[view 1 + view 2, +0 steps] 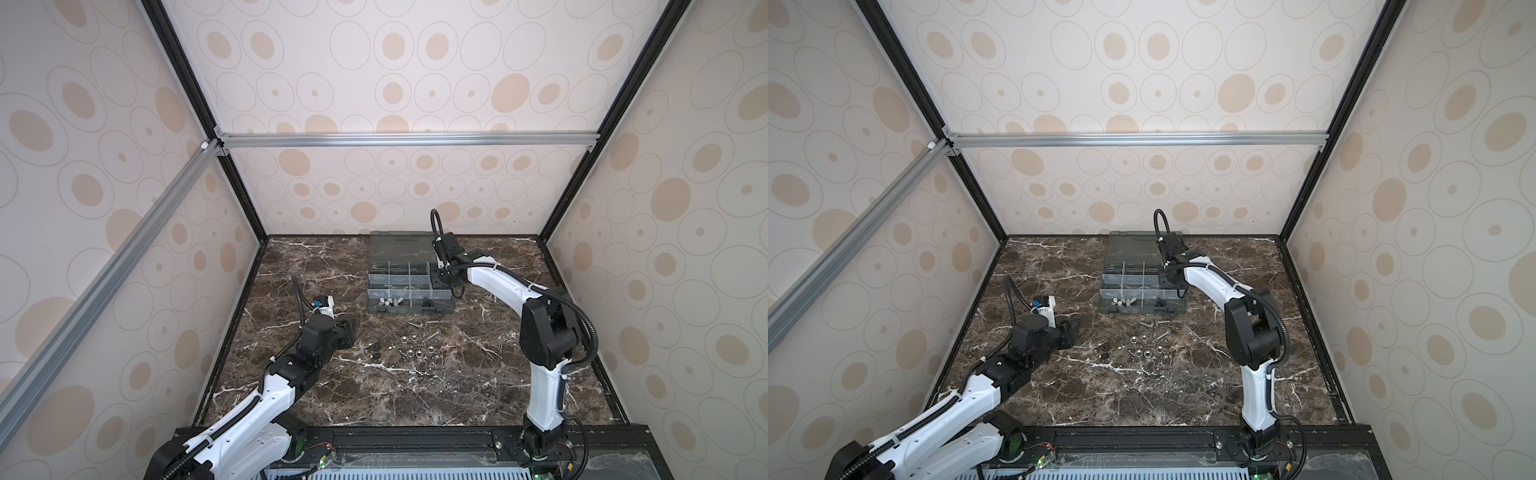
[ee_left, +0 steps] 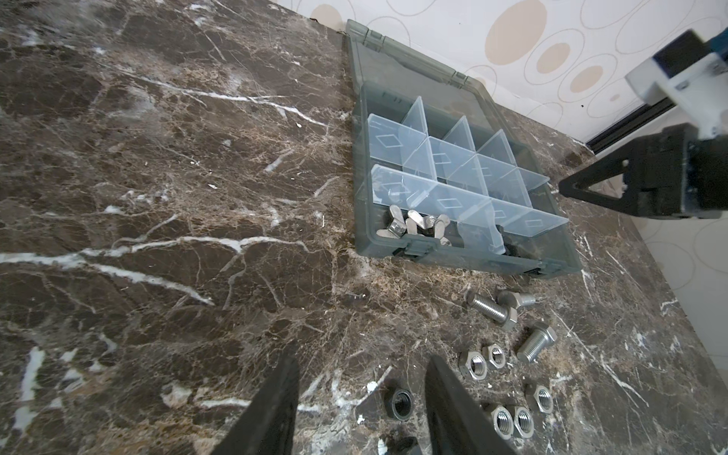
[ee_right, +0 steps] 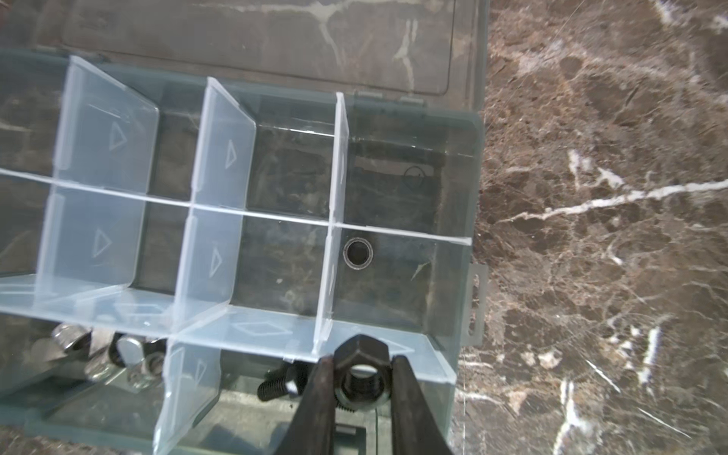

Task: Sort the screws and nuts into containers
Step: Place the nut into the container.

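While right hand (image 3: 362,366) pinches black nut (image 3: 360,348) over organiser box (image 3: 459,189), left hand (image 2: 361,357) half parted, empty

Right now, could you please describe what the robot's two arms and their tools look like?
Both the left arm and right arm have glossy white link shells joined by bulky black joints. A black ribbed cable conduit runs along each. The left tool and right tool have matte black fingers tapering to narrow tips.
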Action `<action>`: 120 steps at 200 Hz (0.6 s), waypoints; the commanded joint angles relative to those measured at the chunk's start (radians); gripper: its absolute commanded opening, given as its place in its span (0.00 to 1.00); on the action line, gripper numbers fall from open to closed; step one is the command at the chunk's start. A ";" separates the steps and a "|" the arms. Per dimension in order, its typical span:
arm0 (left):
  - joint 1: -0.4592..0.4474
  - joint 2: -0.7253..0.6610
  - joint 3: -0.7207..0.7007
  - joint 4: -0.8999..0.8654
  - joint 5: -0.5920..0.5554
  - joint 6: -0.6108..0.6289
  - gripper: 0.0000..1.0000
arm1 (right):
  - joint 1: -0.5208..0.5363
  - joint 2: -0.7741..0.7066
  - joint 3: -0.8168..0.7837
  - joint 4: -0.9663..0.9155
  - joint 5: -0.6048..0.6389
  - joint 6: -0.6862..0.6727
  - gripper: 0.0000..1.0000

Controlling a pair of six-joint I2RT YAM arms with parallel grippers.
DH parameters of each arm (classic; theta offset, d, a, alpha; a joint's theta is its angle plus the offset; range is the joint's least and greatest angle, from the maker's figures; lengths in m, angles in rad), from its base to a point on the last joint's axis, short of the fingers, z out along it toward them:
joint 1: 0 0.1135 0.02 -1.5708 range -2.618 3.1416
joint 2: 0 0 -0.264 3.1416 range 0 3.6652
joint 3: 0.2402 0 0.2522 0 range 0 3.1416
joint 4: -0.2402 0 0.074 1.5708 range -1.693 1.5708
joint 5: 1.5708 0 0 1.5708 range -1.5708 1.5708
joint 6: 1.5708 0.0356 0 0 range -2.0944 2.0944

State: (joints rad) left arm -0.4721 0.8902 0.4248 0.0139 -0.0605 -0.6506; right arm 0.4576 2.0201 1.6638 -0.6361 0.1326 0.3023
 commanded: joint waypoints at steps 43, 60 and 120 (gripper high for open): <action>0.006 -0.028 -0.003 0.005 0.011 -0.023 0.52 | -0.026 0.072 0.087 -0.065 -0.015 0.018 0.25; 0.007 -0.029 -0.006 0.005 0.013 -0.024 0.52 | -0.028 0.067 0.084 -0.066 -0.012 0.019 0.32; 0.006 -0.024 -0.008 0.010 0.016 -0.033 0.52 | -0.034 0.033 0.062 -0.063 -0.019 0.021 0.43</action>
State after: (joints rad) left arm -0.4721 0.8768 0.4168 0.0139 -0.0483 -0.6659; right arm 0.4305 2.0777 1.7222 -0.6743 0.1226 0.3210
